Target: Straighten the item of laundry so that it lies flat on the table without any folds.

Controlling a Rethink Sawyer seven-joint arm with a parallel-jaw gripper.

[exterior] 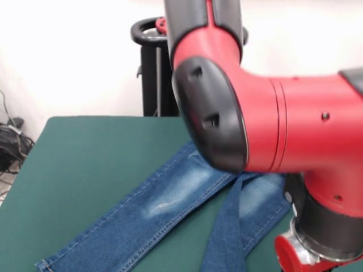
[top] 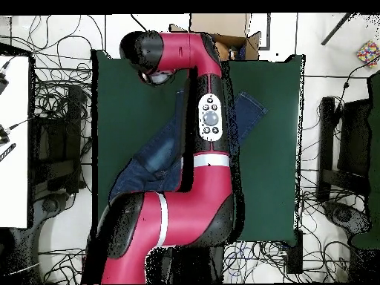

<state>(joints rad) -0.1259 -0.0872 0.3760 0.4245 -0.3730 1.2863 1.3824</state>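
The item of laundry (exterior: 170,204), a pair of blue jeans with faded pale thigh patches, lies on the dark green table (exterior: 85,158). One leg stretches flat toward the lower left. The other leg is twisted into a narrow folded strip by the arm's wrist at the lower right. In the overhead view the jeans (top: 159,159) run diagonally, partly hidden under the red arm. One leg end (top: 252,107) shows to the arm's right. The gripper (top: 159,75) is tucked under the wrist above a leg end near the table's top left. Its state does not show.
The big red arm fills the right of the front view and crosses the table's middle in the overhead view. A black stand (exterior: 150,68) rises behind the table. A cardboard box (top: 223,33) sits off the top edge, and cables (top: 56,111) litter the floor around.
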